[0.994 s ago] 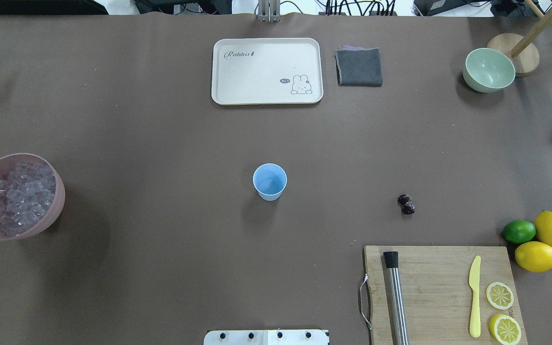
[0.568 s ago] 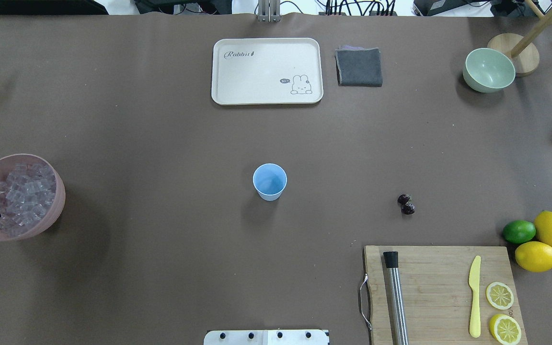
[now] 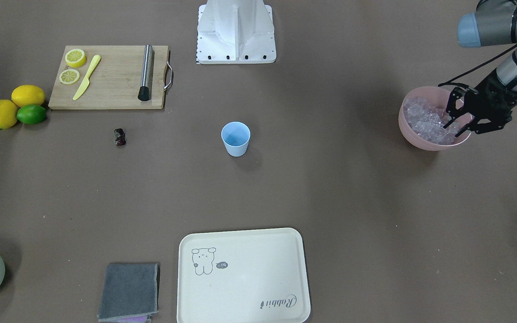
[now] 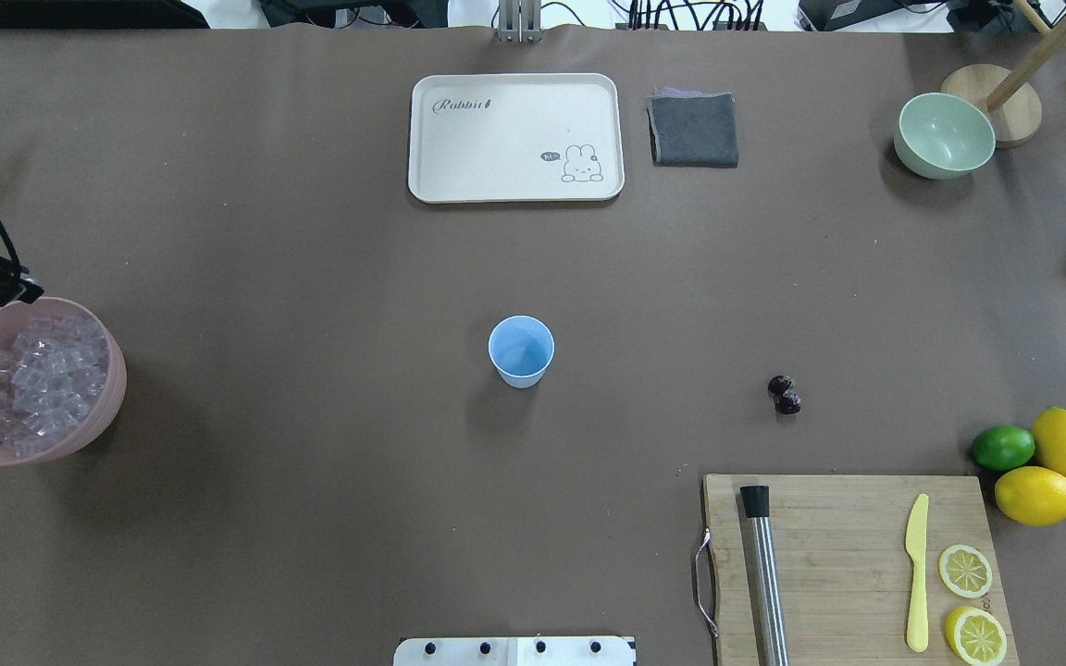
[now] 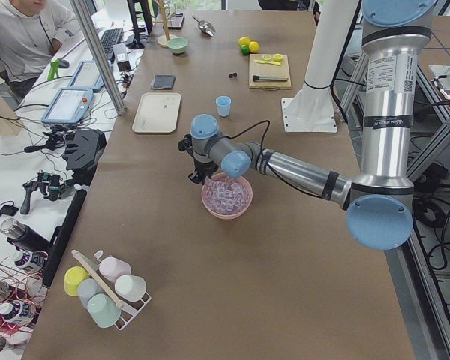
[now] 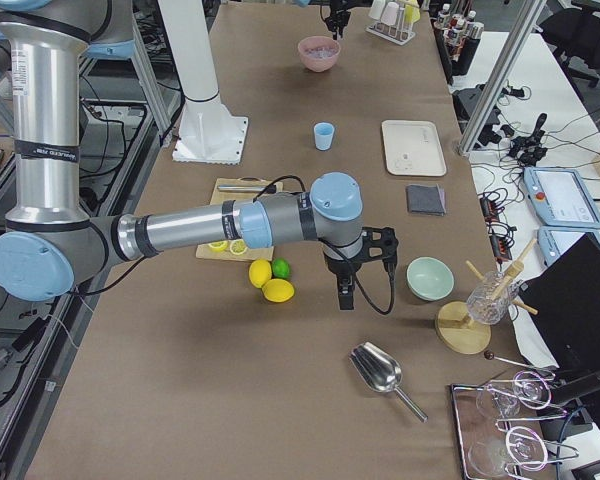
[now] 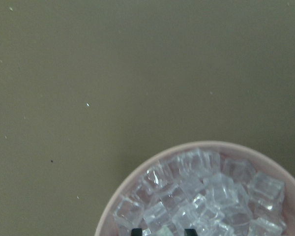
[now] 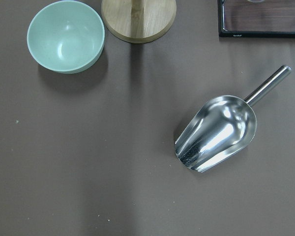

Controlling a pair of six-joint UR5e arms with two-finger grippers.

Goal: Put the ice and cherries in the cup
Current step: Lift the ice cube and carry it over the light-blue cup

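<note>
The only writing that reads is on the cream tray [image 4: 514,137] at the counter's [image 4: 311,518] far side: "Rabbit" in script at one corner, and a line-drawn rabbit at the opposite corner. The rabbit's small dark speech bubble is too small to make out. A strip of print runs down the upright tube of the left arm [image 5: 381,82] in the left side view, but it is also too small to read.

The left tool [image 3: 458,125] hangs over the pink bowl [image 4: 117,370], which stands at the counter's left end and is heaped with the ice [image 4: 43,384]. Its fingers are only partly open and ice is most likely gripped between them. The overhead view cuts it off at the frame's edge. In its own wrist view only two dark fingertips [image 7: 136,231] poke in at the bottom, and cubes show in the gap between them.

The right tool [image 6: 343,298] shows only in the right side view, pointing down near the pale green bowl [image 8: 66,34]. I cannot tell how far open it is. Its wrist view shows no fingers, only that bowl, a steel scoop [image 8: 219,132] lying on its back, and a round wooden base [image 8: 139,19] and a dark-edged tray, both cut off at the top.

The cup [image 4: 521,350] stands upright mid-counter, well apart from the pink bowl. The cherries [image 4: 784,395] lie on the bare counter to the cup's right, near the far edge of the cutting board [image 4: 838,555]. The board runs out of the overhead frame at the bottom.
</note>
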